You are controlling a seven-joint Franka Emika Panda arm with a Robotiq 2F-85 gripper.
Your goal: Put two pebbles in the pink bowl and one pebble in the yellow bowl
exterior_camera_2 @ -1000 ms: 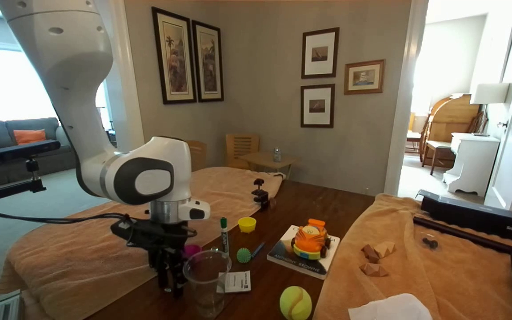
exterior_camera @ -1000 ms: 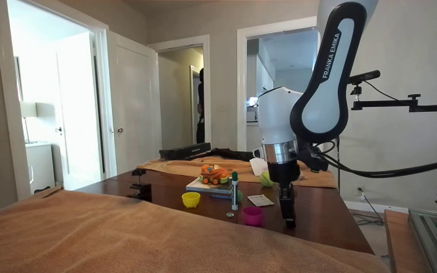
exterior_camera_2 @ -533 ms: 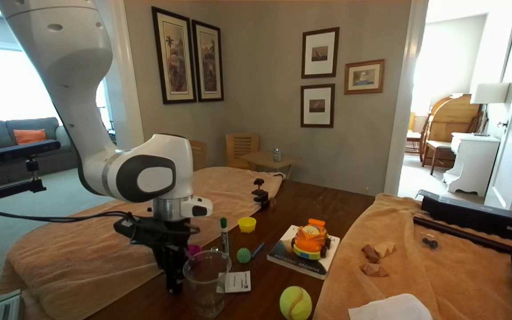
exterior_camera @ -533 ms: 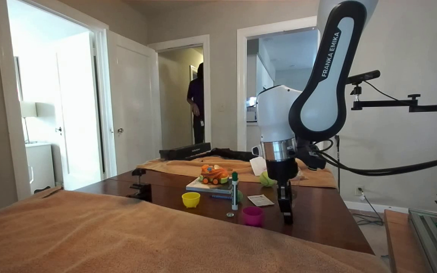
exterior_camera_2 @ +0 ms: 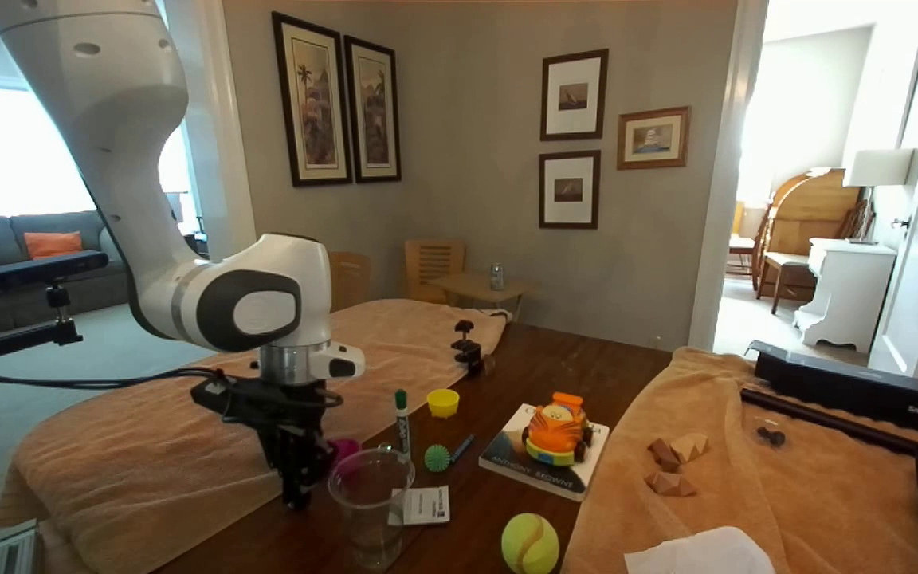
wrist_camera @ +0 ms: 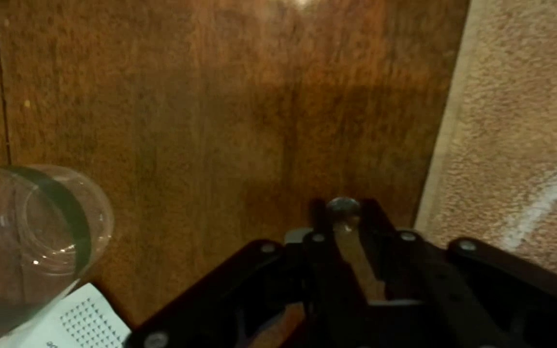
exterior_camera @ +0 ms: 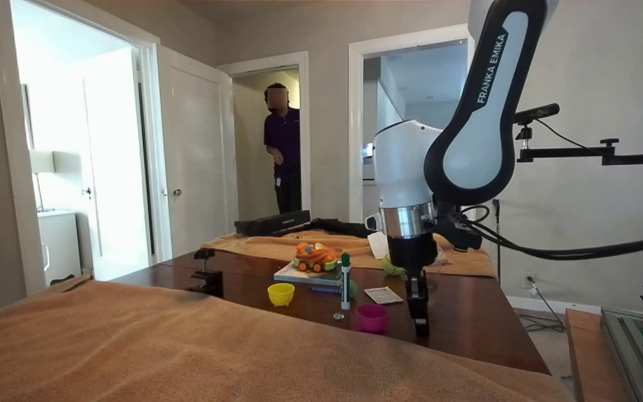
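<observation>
One clear, rounded pebble pinched between black fingers, round pink bowl, glossy wooden tabletop

White arm, black cables, black tool.

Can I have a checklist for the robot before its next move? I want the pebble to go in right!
1. Is the pebble gripped? Ok: in the wrist view, the pincer looks shut on it.
2. Is the pink bowl upright? Ok.
3. Is the yellow bowl upright? Ok.
4. Is the see-through cup apart from the pincer? Ok: the wrist view shows a gap.
5. Are pebbles already inside the bowls? Cannot tell: their bottoms are hidden.
6. Is another pebble waiting? Probably ok: a small glassy thing lies near the green-capped marker.
</observation>
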